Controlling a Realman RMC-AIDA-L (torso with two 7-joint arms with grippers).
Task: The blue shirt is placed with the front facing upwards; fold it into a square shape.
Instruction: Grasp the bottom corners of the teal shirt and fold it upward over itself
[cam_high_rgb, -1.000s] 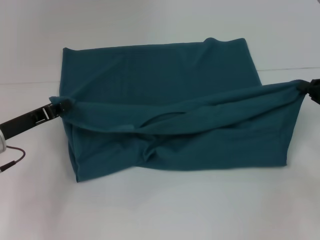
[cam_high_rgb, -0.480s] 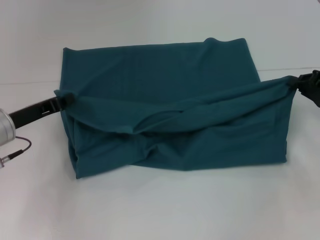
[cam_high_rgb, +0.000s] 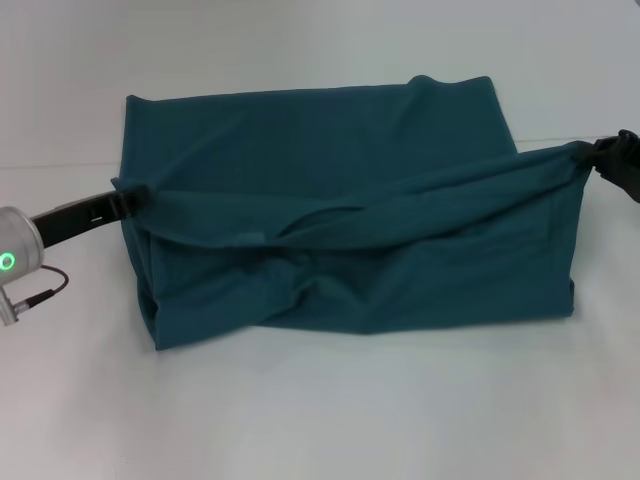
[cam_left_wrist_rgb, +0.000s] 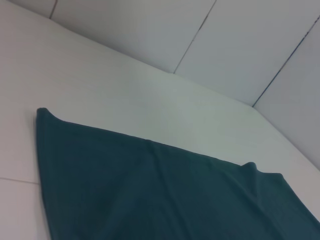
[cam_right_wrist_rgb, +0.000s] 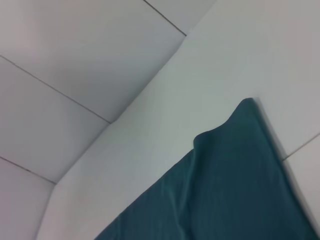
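both grippers carried one blue shirt (cam_high_rgb: 330, 190) edge farther back.

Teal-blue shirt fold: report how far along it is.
Done: the dark teal-blue cotton shirt already lies as a wide rectangle on the white table, sleeves and lettering out of sight. In hand: the left gripper and right gripper each pinch an end of the near layer, lifted and stretched across the middle. Left: lay that layer onto the far half, release, then likely one more fold to reach a square.
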